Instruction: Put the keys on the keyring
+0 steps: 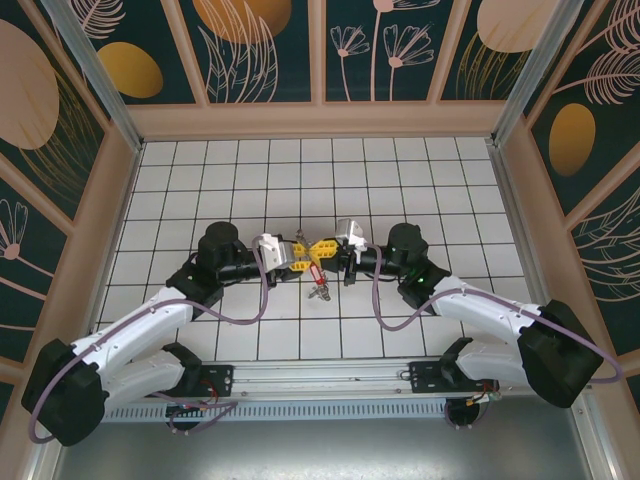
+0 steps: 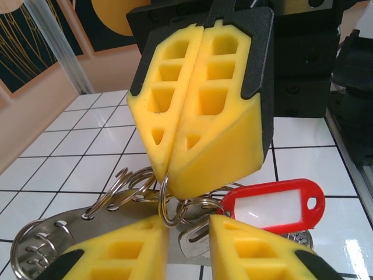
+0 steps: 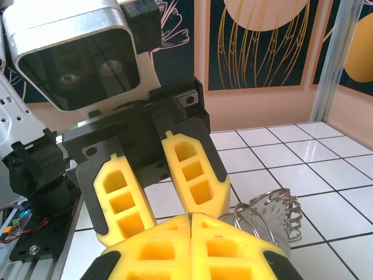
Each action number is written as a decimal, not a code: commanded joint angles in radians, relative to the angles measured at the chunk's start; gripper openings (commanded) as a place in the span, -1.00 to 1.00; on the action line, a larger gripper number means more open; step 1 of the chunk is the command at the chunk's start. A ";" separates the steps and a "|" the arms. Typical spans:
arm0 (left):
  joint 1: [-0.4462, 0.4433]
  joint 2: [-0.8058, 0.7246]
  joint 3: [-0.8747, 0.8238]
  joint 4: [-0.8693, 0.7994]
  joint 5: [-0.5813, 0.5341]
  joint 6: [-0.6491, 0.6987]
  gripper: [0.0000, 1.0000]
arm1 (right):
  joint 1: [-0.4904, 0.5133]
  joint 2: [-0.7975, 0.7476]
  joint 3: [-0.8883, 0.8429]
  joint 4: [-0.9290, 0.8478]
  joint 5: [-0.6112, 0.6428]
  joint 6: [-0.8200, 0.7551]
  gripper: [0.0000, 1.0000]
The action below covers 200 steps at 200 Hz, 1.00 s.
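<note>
At table centre, right tool clamped on keyring; left tool fingers apart around keys, grip unclear.

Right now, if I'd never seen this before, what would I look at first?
Probably the two bright yellow hands meeting tip to tip over the middle of the white tiled table. The right hand is pinched shut on a silvery ring, facing the left hand. Next you'd spot the shiny red tag just beside that ring, among a jumble of metal rings.
</note>
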 commanded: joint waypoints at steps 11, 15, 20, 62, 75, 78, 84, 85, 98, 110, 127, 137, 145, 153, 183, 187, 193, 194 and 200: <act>0.003 -0.028 0.038 -0.054 0.033 0.039 -0.48 | -0.004 -0.002 0.043 0.025 -0.033 -0.031 -1.00; 0.004 -0.028 0.041 -0.062 0.035 0.042 -0.48 | -0.004 0.000 0.044 0.022 -0.034 -0.034 -1.00; 0.004 -0.028 0.045 -0.070 0.035 0.048 -0.48 | -0.004 -0.001 0.044 0.020 -0.035 -0.036 -1.00; 0.004 -0.005 0.078 -0.115 0.039 0.084 -0.66 | -0.003 -0.003 0.047 0.008 -0.040 -0.044 -1.00; 0.003 0.008 0.086 -0.122 0.046 0.087 -0.70 | -0.002 -0.004 0.047 0.004 -0.041 -0.046 -1.00; 0.004 0.009 0.086 -0.122 0.048 0.087 -0.72 | -0.002 -0.005 0.048 0.002 -0.040 -0.048 -1.00; 0.003 0.013 0.089 -0.122 0.050 0.087 -0.77 | -0.002 -0.006 0.047 0.001 -0.039 -0.049 -1.00; 0.003 0.013 0.089 -0.122 0.050 0.087 -0.78 | -0.002 -0.005 0.047 0.000 -0.039 -0.049 -1.00; 0.004 0.019 0.093 -0.124 0.049 0.089 -0.93 | -0.002 -0.009 0.046 -0.001 -0.036 -0.049 -1.00; 0.004 0.024 0.102 -0.138 0.044 0.101 -1.00 | -0.002 -0.012 0.045 -0.005 -0.035 -0.050 -1.00; 0.003 0.029 0.117 -0.166 0.014 0.112 -1.00 | -0.002 -0.017 0.050 -0.047 -0.025 -0.080 -1.00; 0.004 0.027 0.127 -0.193 0.005 0.130 -1.00 | -0.003 -0.022 0.067 -0.120 -0.009 -0.138 -1.00; 0.005 0.025 0.136 -0.212 -0.014 0.135 -1.00 | -0.004 -0.030 0.091 -0.216 0.008 -0.214 -1.00; 0.004 0.022 0.149 -0.241 -0.031 0.148 -1.00 | -0.005 -0.035 0.123 -0.327 0.033 -0.315 -1.00; 0.004 0.007 0.196 -0.372 -0.108 0.225 -1.00 | -0.020 -0.016 0.218 -0.654 0.102 -0.582 -0.82; 0.004 0.007 0.205 -0.393 -0.122 0.236 -1.00 | -0.023 -0.012 0.226 -0.679 0.095 -0.599 -0.78; 0.004 0.010 0.218 -0.421 -0.141 0.252 -1.00 | -0.027 -0.011 0.236 -0.707 0.090 -0.619 -0.71; 0.004 0.011 0.221 -0.426 -0.144 0.255 -1.00 | -0.028 -0.009 0.237 -0.710 0.088 -0.623 -0.70; 0.004 0.012 0.232 -0.457 -0.164 0.277 -1.00 | -0.030 -0.008 0.244 -0.727 0.085 -0.637 -0.58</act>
